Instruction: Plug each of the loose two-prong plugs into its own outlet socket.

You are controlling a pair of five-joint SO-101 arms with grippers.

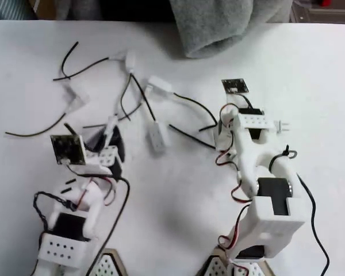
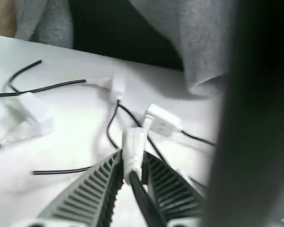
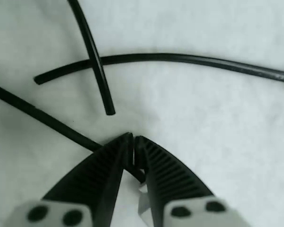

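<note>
Plug clamped in left pincer, black cord nipped — right pincer

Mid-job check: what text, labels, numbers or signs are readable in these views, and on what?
No legible text anywhere.
Left arm's circuit board and right arm's circuit board: markings too small to read.
White plug in the left gripper: no print visible.
Black cable in the right gripper: no print.
White connector block on the table: blurred, nothing readable.
</note>
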